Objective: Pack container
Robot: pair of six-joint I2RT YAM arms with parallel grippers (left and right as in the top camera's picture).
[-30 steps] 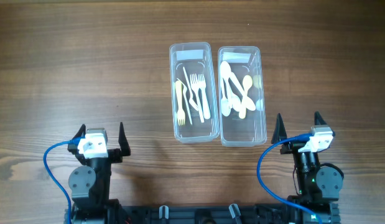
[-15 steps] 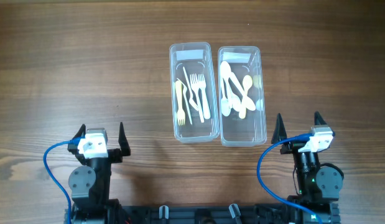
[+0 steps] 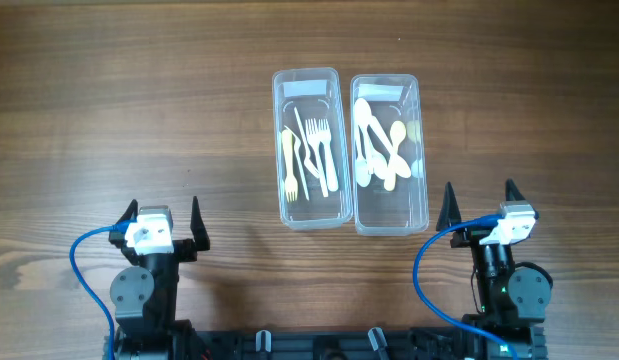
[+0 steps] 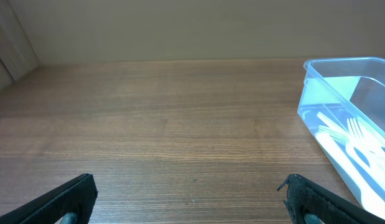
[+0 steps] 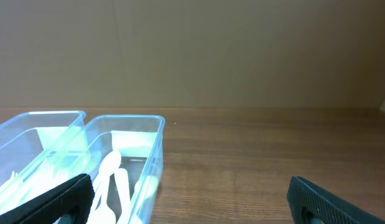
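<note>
Spoon container (image 3: 391, 212): ahead and slightly left of right gripper (image 3: 479, 190), the nearer arm; long axis running away from it. Left gripper (image 3: 162, 207) farther. Both wide, empty.

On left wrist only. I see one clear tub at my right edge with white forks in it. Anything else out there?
Observer: A second tub sits close beside that fork tub, on its right, holding spoons.
Operator: All forks white?
Observer: No, one yellow fork lies along the fork tub's left wall.
Operator: Right arm?
Observer: Right pincer is open and empty, near the second tub's front right corner, not touching it.
</note>
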